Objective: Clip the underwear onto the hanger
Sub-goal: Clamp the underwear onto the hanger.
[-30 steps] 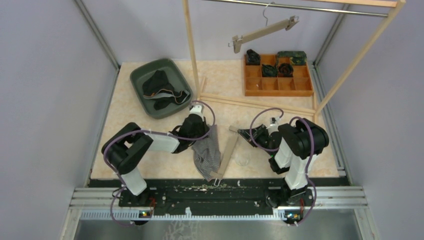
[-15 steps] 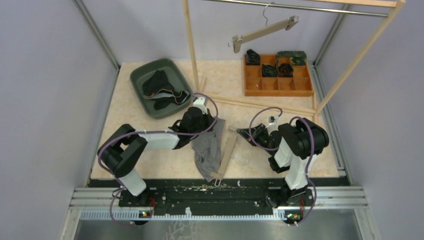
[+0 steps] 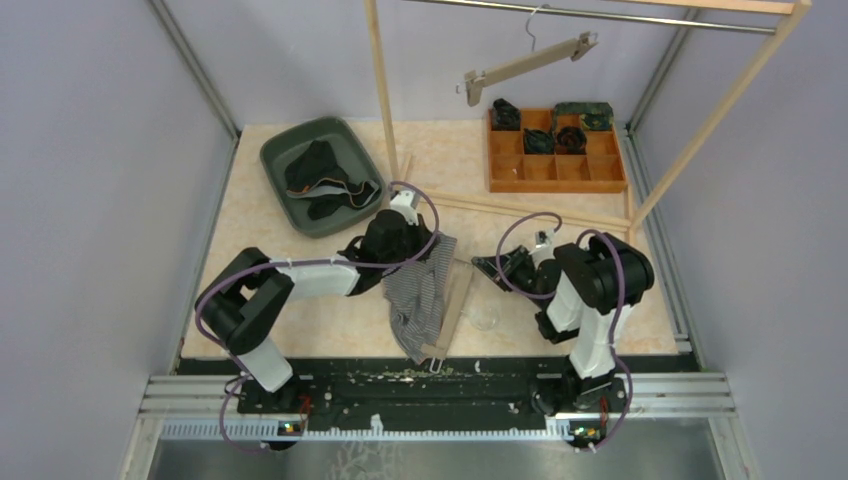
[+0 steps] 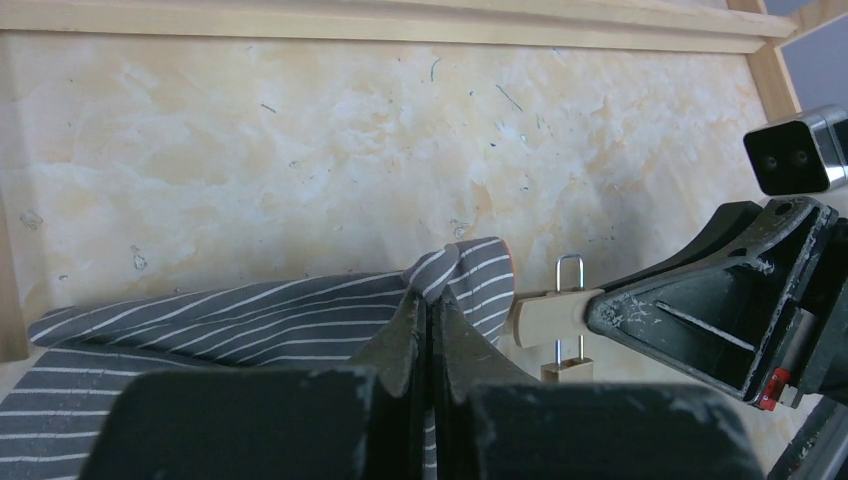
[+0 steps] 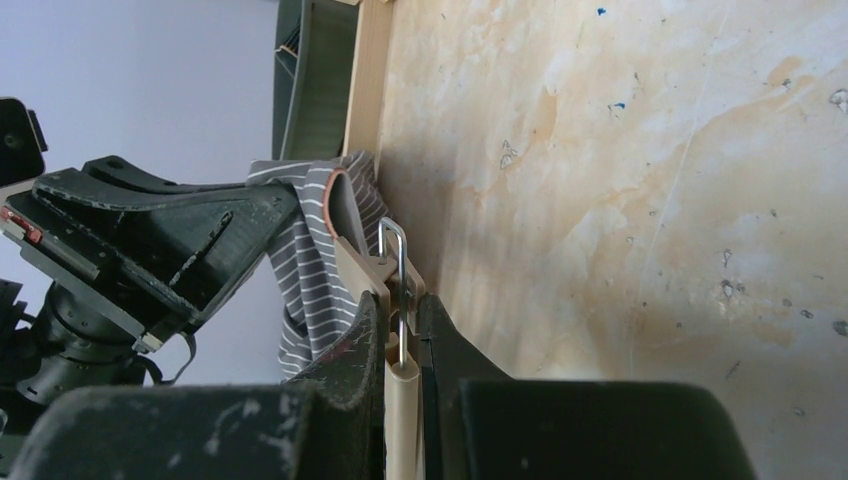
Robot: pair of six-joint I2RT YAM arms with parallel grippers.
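- While the striped underwear [image 3: 412, 295] lies near the table's [image 3: 450, 160] front edge, my left claw [image 4: 428, 305] pinches its corner beside the clip [image 5: 370, 272].
- My right claw [image 5: 401, 320] clamps the hanger [image 3: 452, 310] at that clip, likely steadying it for the cloth.

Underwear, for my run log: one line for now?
left end effector: shut on underwear | right end effector: shut on hanger clip | corner beside clip

Black-and-white left arm [image 3: 300, 285] and right arm [image 3: 590, 290]: black joints, white links, looping purple cables [image 3: 505, 240]. Black triangular fingers [image 4: 700, 320], scuffed grey; silver wrist-camera housing [image 4: 795, 155].
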